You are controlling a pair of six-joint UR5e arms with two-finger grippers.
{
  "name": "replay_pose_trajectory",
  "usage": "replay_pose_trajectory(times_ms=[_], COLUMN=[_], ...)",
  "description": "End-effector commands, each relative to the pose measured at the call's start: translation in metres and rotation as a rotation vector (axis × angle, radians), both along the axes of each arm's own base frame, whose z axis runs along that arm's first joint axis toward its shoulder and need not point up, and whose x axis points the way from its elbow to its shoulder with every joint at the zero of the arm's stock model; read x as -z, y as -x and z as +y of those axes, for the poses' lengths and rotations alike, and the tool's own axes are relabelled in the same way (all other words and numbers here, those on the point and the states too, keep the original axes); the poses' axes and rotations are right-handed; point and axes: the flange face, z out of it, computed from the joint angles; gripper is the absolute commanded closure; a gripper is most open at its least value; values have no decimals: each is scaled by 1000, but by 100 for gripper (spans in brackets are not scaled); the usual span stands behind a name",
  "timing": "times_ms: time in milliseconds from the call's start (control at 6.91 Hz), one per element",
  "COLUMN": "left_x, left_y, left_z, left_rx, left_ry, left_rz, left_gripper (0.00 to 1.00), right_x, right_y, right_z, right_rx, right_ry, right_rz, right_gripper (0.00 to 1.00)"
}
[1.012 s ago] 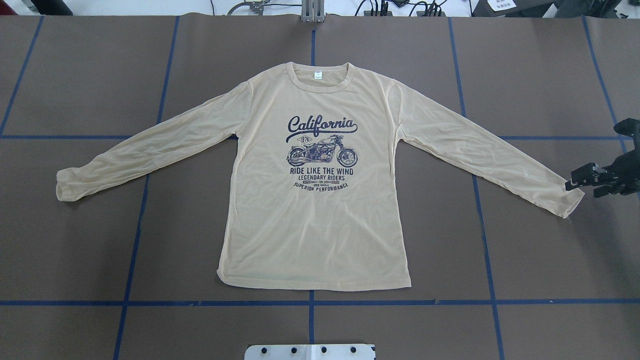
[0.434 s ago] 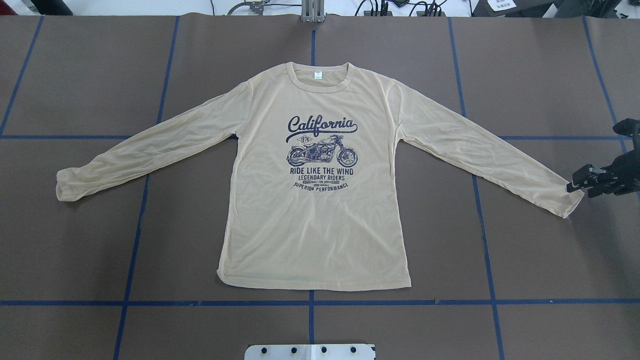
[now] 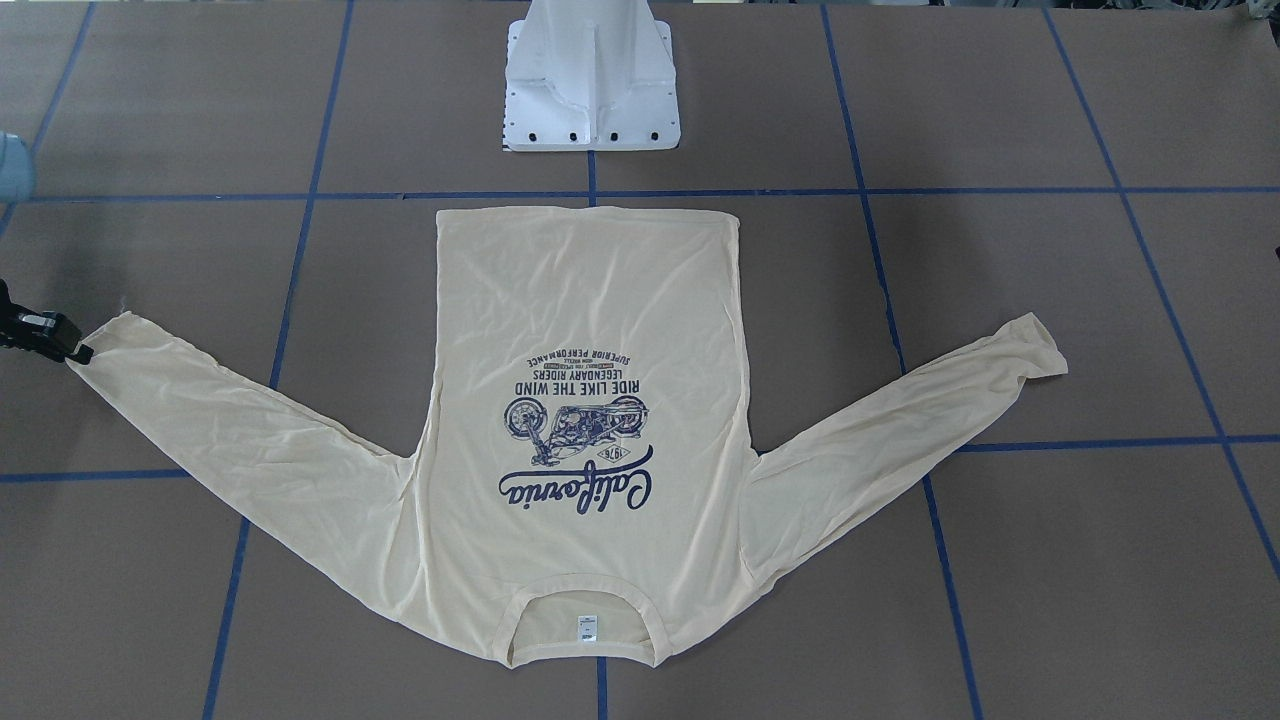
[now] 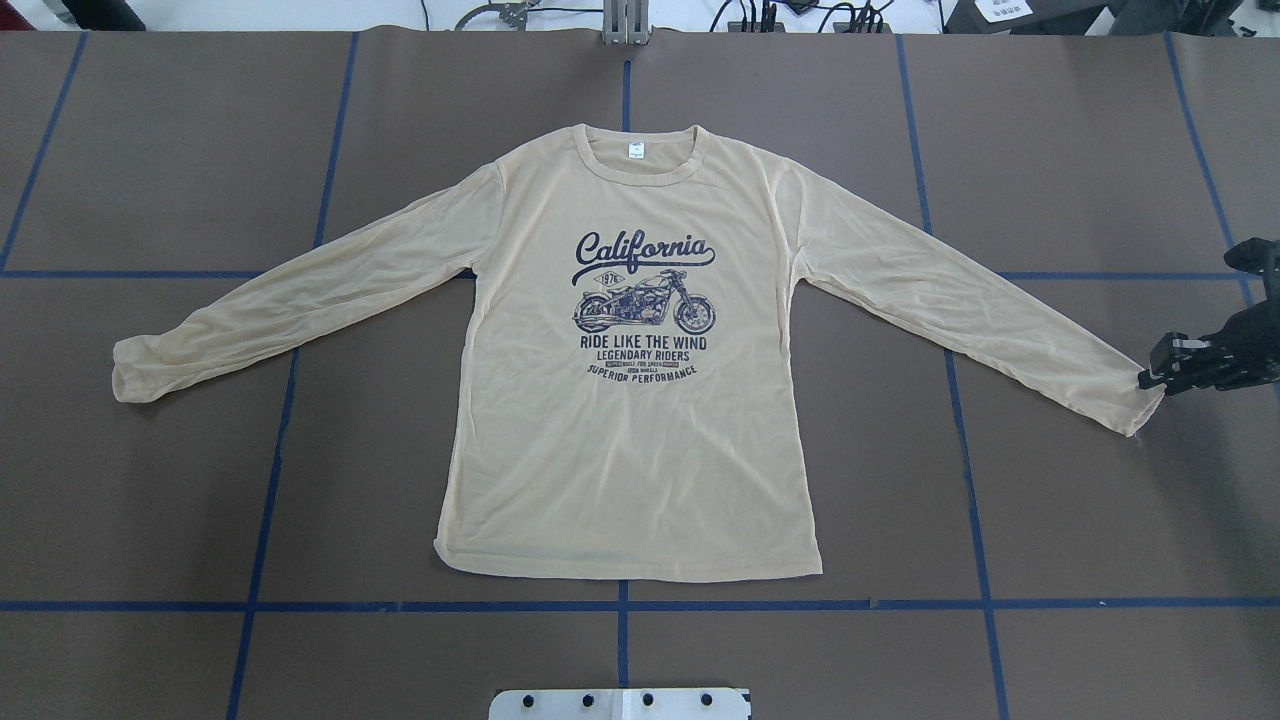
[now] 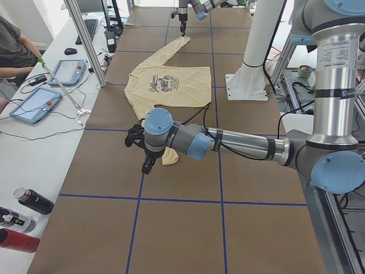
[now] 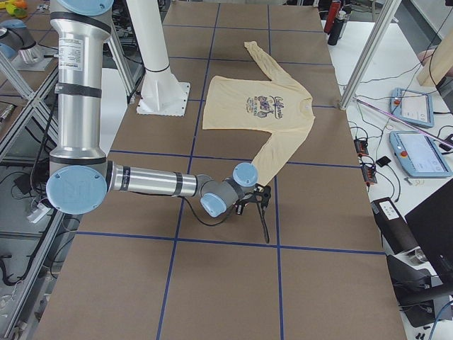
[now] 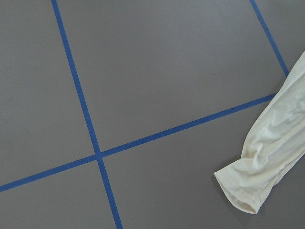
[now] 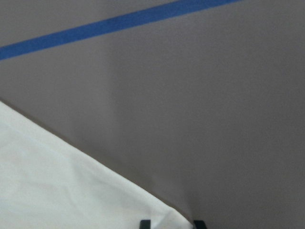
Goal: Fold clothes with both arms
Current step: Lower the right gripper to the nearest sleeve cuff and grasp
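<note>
Shirt: a pale cream-yellow long-sleeved shirt (image 4: 630,450) lies flat and print-up on the worktop (image 4: 200,150), hem toward the robot, collar away from it.
Print: navy "California" lettering above a motorcycle, at mid chest.
Sleeves: both spread out to the sides, angled down and away from the shoulders.
Right cuff: the right cuff (image 4: 1130,400) lies flat near the worktop's right edge.
Right hand: the right hand (image 4: 1150,378) is low at that cuff. In the wrist view its two black fingertips (image 8: 145,223) are closing, with the cuff's corner between them.
Left cuff: the left cuff (image 7: 248,191) lies rumpled on the worktop.
Left hand: the left hand (image 5: 136,138) hangs above the worktop near the left cuff. It is released.
Worktop: brown, crossed by blue tape lines (image 4: 300,605).
Base: a white pedestal (image 3: 590,90) stands just beyond the hem.
</note>
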Motion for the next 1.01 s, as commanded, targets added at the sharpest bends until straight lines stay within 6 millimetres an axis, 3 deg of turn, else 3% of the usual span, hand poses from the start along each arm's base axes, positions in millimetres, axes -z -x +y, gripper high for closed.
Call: replay_pose_trajectory(times_ms=[0, 289, 434, 579, 868], left_x=[0, 0, 0, 2, 5], left_y=[0, 0, 0, 0, 0], left_z=[0, 0, -1, -2, -4], left_rx=[2, 2, 1, 0, 0], left_ry=[3, 3, 5, 0, -6], left_rz=[1, 1, 2, 4, 4], left_gripper=[0, 0, 0, 0, 0], right_x=[4, 37, 71, 119, 260], right_y=[-1, -10, -11, 0, 68], right_z=[0, 14, 17, 4, -94], right_rx=[-3, -25, -38, -97, -151], right_ry=[-6, -21, -38, 11, 108], right_rz=[-4, -36, -69, -112, -106], right_gripper=[100, 100, 100, 100, 100])
